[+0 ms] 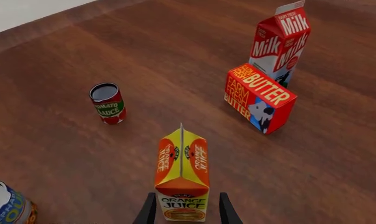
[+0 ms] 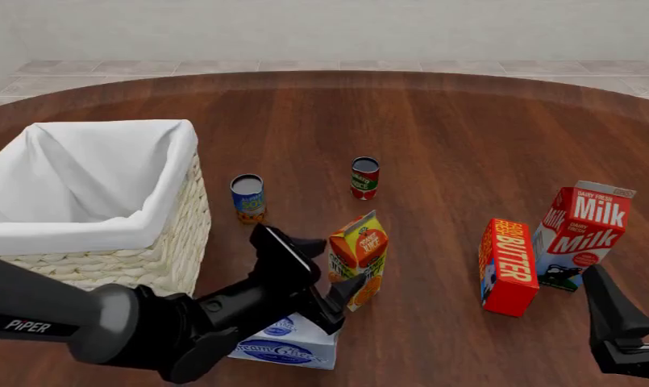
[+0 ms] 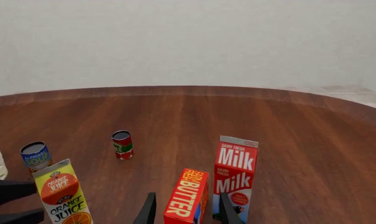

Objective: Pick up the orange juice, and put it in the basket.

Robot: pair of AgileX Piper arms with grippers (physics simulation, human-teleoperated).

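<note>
Front view: high behind both arms, looking down over the whole table (image 2: 464, 121).
Left wrist view: close behind the orange juice (image 1: 182, 179), looking down and forward.
Right wrist view: low, facing the far wall.
Shared by all: orange juice, Milk carton (image 3: 235, 175), Butter box (image 3: 188, 196).

The right gripper (image 3: 186, 211) stands open short of the butter box (image 3: 188, 197), with the milk carton (image 3: 236, 176) just beside it.

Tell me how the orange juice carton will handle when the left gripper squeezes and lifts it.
The orange juice carton is tall and narrow, so a push probably tips it. Its flat sides likely suit the left gripper; they may dent. It stands upright.
</note>
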